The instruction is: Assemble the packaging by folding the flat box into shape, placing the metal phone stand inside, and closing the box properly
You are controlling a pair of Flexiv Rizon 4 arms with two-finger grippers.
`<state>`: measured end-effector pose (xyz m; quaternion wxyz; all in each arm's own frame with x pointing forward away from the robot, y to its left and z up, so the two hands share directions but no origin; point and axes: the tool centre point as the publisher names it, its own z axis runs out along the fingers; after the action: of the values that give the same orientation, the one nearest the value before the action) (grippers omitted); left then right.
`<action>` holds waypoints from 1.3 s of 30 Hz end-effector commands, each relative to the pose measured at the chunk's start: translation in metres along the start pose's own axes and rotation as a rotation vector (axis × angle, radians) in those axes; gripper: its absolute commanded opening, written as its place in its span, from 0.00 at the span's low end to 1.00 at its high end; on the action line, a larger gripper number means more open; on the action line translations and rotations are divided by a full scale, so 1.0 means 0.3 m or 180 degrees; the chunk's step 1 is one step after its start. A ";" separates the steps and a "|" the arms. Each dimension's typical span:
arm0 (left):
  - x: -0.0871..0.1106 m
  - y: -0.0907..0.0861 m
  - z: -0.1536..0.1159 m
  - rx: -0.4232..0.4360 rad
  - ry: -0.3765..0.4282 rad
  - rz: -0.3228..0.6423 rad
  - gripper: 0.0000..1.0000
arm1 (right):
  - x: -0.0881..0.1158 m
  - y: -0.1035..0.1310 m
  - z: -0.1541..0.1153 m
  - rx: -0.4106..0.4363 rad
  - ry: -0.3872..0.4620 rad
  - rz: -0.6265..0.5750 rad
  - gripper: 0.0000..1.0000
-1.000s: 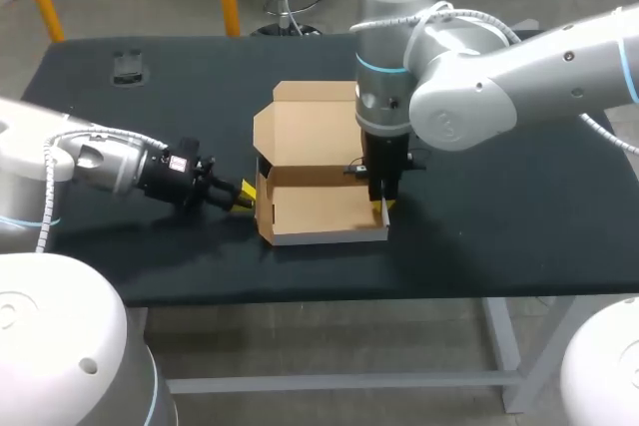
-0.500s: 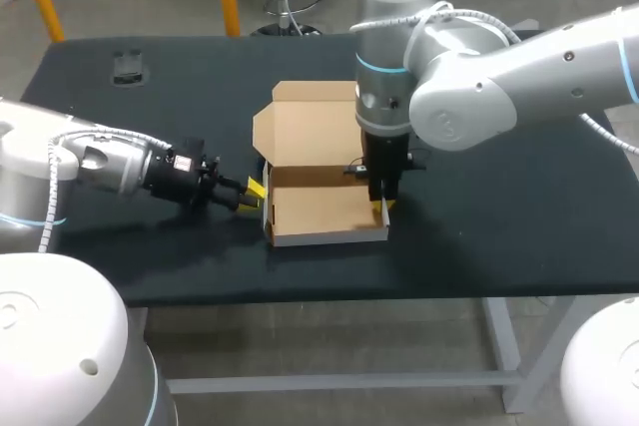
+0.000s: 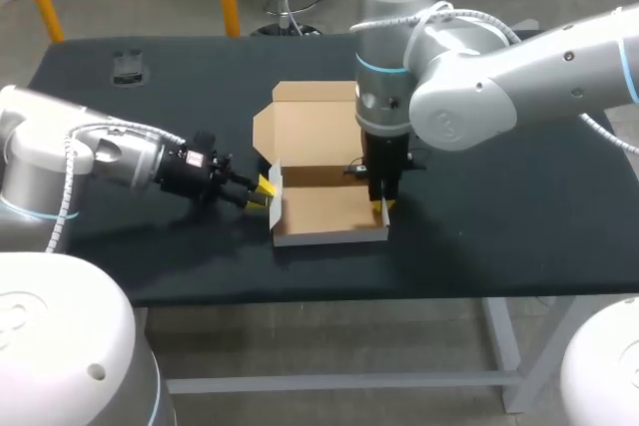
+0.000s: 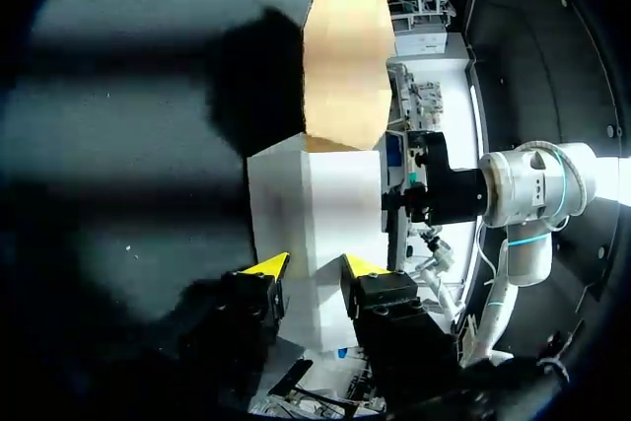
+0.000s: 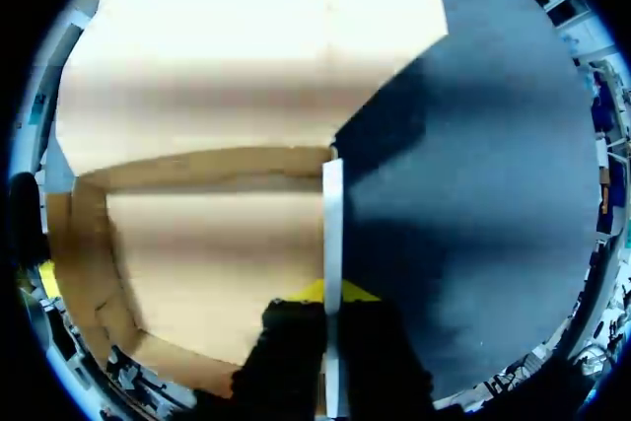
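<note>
Cardboard box (image 3: 324, 214) mid-table, part-folded: tray walls up, lid (image 3: 310, 132) open behind. Right gripper (image 3: 380, 209) pinches its R wall. Left gripper (image 3: 264, 189), fingers apart, presses the L wall. Far corner: dark item (image 3: 128, 67), prob. the stand, not yet packed.

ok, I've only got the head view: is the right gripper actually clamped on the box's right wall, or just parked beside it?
Observer: Clamped. The right wrist view shows the right gripper astride the right wall of the box, one finger against each face.
Operator: Left gripper holding anything?
Observer: No. The left wrist view shows the left gripper open, both yellow tips at the white outer face of the left wall, neither inside.
</note>
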<state>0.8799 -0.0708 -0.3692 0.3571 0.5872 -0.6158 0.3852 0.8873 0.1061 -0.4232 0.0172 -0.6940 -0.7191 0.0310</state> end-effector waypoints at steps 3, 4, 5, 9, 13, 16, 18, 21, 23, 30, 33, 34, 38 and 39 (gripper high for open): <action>0.021 0.002 0.026 0.0057 -0.0226 0.0001 0.37 | 0.006 0.004 0.004 0.0018 -0.0009 -0.0003 0.00; 0.022 0.002 0.029 0.0096 -0.0290 -0.0005 0.36 | 0.006 0.004 0.004 0.0018 -0.0009 -0.0003 0.00; 0.024 0.001 0.031 0.0098 -0.0311 0.0004 0.36 | 0.006 0.004 0.004 0.0018 -0.0009 -0.0003 0.00; 0.028 -0.001 0.037 0.0168 -0.0464 0.0011 0.38 | 0.006 0.004 0.004 0.0018 -0.0009 -0.0003 0.00; 0.030 -0.004 0.042 0.0237 -0.0640 0.0013 0.38 | 0.006 0.004 0.004 0.0018 -0.0009 -0.0003 0.00; 0.028 -0.006 0.047 0.0272 -0.0772 0.0009 0.39 | 0.006 0.004 0.004 0.0018 -0.0009 -0.0003 0.00; 0.026 -0.006 0.049 0.0308 -0.0842 0.0004 0.39 | 0.006 0.004 0.004 0.0018 -0.0009 -0.0003 0.00; 0.025 -0.007 0.050 0.0345 -0.0933 0.0001 0.39 | 0.006 0.004 0.004 0.0018 -0.0009 -0.0003 0.00; 0.025 -0.007 0.052 0.0365 -0.1001 0.0000 0.40 | 0.006 0.004 0.004 0.0018 -0.0009 -0.0003 0.00; 0.023 -0.009 0.060 0.0430 -0.1247 0.0008 0.44 | 0.006 0.004 0.004 0.0018 -0.0009 -0.0003 0.00; 0.023 -0.007 0.063 0.0427 -0.1322 0.0025 0.45 | 0.006 0.004 0.004 0.0018 -0.0009 -0.0003 0.00; 0.024 -0.006 0.065 0.0422 -0.1349 0.0034 0.44 | 0.006 0.004 0.004 0.0018 -0.0009 -0.0003 0.00; 0.025 0.000 0.079 0.0390 -0.1501 0.0049 0.43 | 0.006 0.004 0.004 0.0018 -0.0009 -0.0003 0.00; 0.024 0.000 0.081 0.0383 -0.1539 0.0047 0.44 | 0.006 0.004 0.004 0.0018 -0.0009 -0.0003 0.00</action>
<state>0.8786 -0.0893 -0.3736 0.1880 0.6645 -0.6552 0.3064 0.8875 0.1057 -0.4232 0.0170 -0.6940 -0.7191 0.0311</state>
